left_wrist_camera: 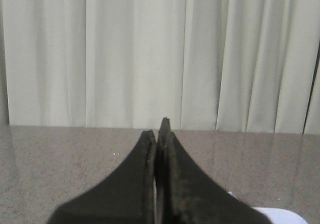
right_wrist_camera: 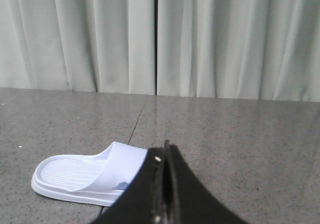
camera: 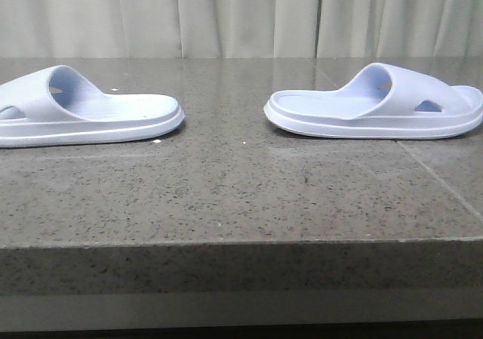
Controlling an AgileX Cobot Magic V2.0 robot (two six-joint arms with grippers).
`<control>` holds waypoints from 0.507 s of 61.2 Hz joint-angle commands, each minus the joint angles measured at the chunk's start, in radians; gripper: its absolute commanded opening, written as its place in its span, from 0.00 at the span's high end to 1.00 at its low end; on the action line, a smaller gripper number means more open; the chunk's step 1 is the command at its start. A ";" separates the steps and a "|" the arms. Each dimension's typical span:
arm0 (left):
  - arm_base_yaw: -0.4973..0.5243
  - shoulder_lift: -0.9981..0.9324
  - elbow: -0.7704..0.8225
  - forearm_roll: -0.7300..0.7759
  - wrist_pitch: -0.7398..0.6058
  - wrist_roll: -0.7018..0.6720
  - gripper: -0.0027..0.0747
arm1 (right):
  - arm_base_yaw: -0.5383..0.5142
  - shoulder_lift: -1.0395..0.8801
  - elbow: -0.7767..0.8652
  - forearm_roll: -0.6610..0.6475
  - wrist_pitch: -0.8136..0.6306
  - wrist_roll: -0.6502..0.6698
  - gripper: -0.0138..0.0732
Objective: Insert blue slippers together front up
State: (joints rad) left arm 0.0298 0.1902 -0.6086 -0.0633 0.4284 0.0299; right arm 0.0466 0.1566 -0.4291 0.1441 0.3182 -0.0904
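Note:
Two pale blue slippers lie soles down on the grey stone table, heels facing each other. One slipper (camera: 83, 112) is at the left edge of the front view, the other slipper (camera: 377, 109) at the right. No gripper shows in the front view. In the right wrist view the right slipper (right_wrist_camera: 85, 176) lies just ahead of my right gripper (right_wrist_camera: 165, 151), whose black fingers are pressed together, empty. My left gripper (left_wrist_camera: 159, 129) is shut too, with nothing in it; a pale corner of a slipper (left_wrist_camera: 277, 215) peeks beside it.
The stone table (camera: 226, 195) has a front edge close to the camera. Pale curtains (camera: 226, 14) hang behind the table. A seam line (right_wrist_camera: 140, 116) runs across the tabletop in the right wrist view.

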 commanded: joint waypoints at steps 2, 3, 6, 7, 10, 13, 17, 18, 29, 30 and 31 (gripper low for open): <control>0.001 0.105 -0.101 0.004 0.045 -0.008 0.99 | 0.002 0.100 -0.090 -0.010 -0.007 -0.006 0.98; 0.001 0.116 -0.111 0.004 0.057 -0.008 0.99 | 0.002 0.111 -0.095 -0.010 0.000 -0.006 0.98; 0.001 0.153 -0.129 0.004 0.092 -0.008 0.99 | 0.002 0.149 -0.110 -0.010 0.024 -0.006 0.98; 0.001 0.163 -0.132 0.004 0.101 -0.008 0.99 | 0.002 0.159 -0.112 -0.010 0.026 -0.006 0.98; 0.001 0.199 -0.135 0.004 0.131 -0.008 0.99 | 0.002 0.197 -0.115 -0.010 0.046 -0.006 0.98; 0.001 0.227 -0.133 0.002 0.155 -0.008 0.99 | 0.002 0.228 -0.115 -0.010 0.062 -0.006 0.98; 0.001 0.261 -0.131 -0.003 0.194 -0.008 0.99 | 0.002 0.267 -0.115 -0.010 0.088 -0.006 0.98; 0.001 0.271 -0.131 -0.003 0.200 -0.008 0.99 | 0.002 0.273 -0.115 -0.010 0.092 -0.006 0.98; 0.001 0.327 -0.129 -0.006 0.194 -0.008 0.99 | 0.002 0.333 -0.115 -0.010 0.121 -0.006 0.98; 0.001 0.332 -0.129 -0.011 0.194 -0.008 0.99 | 0.002 0.335 -0.115 -0.010 0.123 -0.006 0.98; 0.001 0.335 -0.129 -0.011 0.194 -0.008 0.99 | 0.002 0.336 -0.115 -0.010 0.123 -0.006 0.98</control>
State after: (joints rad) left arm 0.0298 0.4968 -0.7086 -0.0589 0.6896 0.0299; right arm 0.0466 0.4668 -0.5080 0.1406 0.5019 -0.0904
